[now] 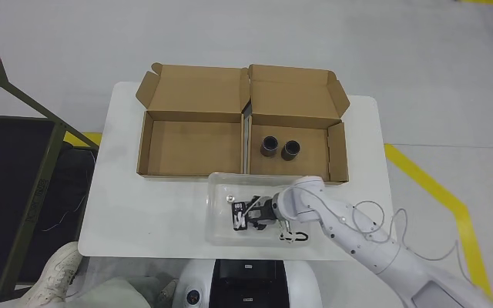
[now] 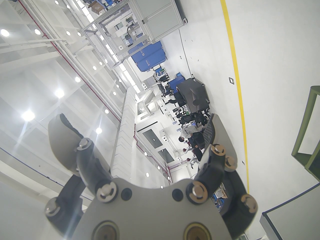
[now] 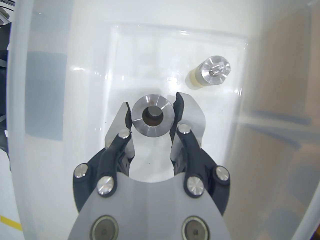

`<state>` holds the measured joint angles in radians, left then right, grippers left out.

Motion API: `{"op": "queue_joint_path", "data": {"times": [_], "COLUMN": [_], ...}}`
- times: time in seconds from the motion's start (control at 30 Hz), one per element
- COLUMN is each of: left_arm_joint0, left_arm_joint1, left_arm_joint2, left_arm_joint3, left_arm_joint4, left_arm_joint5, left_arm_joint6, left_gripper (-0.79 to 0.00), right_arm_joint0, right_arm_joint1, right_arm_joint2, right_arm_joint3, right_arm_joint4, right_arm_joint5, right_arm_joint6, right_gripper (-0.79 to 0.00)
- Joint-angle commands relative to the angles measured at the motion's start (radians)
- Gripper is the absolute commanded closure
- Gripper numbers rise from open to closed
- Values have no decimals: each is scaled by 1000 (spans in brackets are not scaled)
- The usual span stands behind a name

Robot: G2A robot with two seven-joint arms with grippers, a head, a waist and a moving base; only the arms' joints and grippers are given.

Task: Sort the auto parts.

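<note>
Fingers of the right gripper stand a little apart, pads set against opposite sides of a metal ring; so far as the wrist view shows, they have hold of it. The ring stands upright on the floor of a clear tray, in its left part. A capped part stands near it, toward the tray's far left corner and apart from the fingers. The tray lies at the middle of the near edge of the table.

Behind it, along the far edge, are two open boxes side by side. The left box is bare, and the right box holds two dark sleeves.

The left gripper is off the table, fingers spread wide with nothing between them.

The step looks like picking the ring. Next it needs a straight lift over the tray wall, then a carry to a box, likely the right one if the ring matches the sleeves.
</note>
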<state>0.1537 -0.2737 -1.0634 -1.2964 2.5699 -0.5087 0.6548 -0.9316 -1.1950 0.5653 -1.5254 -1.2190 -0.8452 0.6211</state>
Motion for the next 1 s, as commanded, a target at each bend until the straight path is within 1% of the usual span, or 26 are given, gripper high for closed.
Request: {"op": "queue_joint_path", "data": {"times": [0.0,0.03,0.07,0.23,0.53,0.73,0.97], "left_arm_joint0": [0,0,0,0,0,0,0], "left_arm_joint1": [0,0,0,0,0,0,0], "left_arm_joint2": [0,0,0,0,0,0,0], "left_arm_joint3": [0,0,0,0,0,0,0], "left_arm_joint4": [0,0,0,0,0,0,0], "left_arm_joint5": [0,0,0,0,0,0,0], "left_arm_joint6": [0,0,0,0,0,0,0], "left_gripper": [-785,-785,-785,-785,-785,-785,-785], "right_arm_joint0": [1,0,-1,-12,-65,-100,-113], "right_arm_joint1": [0,0,1,12,54,74,85], "right_arm_joint2": [2,4,6,36,150,220,279], "right_arm_joint3": [-6,-9,-14,-54,-202,-299,-357], "right_arm_joint4": [0,0,-1,9,38,39,40], "right_arm_joint5": [-1,-1,-1,-5,-22,-20,-4], "right_arm_joint6": [-3,-4,-3,7,8,-40,-110], "right_gripper": [-145,-62,0,0,0,0,0]}}
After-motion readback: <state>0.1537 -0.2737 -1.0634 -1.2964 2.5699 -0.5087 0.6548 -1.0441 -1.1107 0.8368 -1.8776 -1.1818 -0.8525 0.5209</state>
